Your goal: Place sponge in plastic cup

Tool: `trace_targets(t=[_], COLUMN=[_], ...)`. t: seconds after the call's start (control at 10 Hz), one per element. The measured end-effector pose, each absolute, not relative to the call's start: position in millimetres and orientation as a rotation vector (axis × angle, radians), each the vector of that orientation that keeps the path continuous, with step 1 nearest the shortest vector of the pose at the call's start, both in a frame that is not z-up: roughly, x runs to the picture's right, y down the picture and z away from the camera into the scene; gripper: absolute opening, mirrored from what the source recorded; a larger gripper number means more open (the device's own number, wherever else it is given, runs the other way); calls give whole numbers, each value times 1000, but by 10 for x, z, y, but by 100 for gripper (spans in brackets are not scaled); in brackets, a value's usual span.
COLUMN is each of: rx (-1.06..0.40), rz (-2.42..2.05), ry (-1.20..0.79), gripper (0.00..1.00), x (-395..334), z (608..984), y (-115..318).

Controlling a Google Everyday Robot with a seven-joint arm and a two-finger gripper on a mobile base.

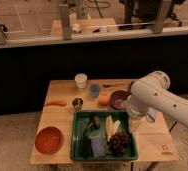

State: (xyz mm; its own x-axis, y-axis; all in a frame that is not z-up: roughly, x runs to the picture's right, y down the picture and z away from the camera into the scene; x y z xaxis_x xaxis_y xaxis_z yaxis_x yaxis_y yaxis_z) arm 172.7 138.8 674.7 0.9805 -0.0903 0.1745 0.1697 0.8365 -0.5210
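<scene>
The sponge [98, 145], a greyish-blue block, lies in the front of the green bin [76, 135]. The plastic cup [95, 90] is small and blue. It stands upright on the wooden table behind the bin, between a white cup [80, 80] and an orange fruit [103, 100]. My white arm comes in from the right, and its gripper [135, 121] hangs over the bin's right edge. The gripper is open with nothing in it. It is to the right of and above the sponge, and well in front of the blue cup.
The bin also holds dark slim tools [90, 125], pale yellow pieces [112, 125] and dark grapes [119, 143]. On the table are a purple bowl [118, 100], a small dark metal cup [77, 103], a carrot [56, 103] and an orange-red bowl [49, 139]. A railing runs behind.
</scene>
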Motion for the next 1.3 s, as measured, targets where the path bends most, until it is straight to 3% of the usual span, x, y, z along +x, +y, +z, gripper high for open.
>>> trace_targets(t=[1.3], rx=[-621], rz=[-358], ry=[-311], gripper=[80], x=[1055], z=[7061], y=[2056])
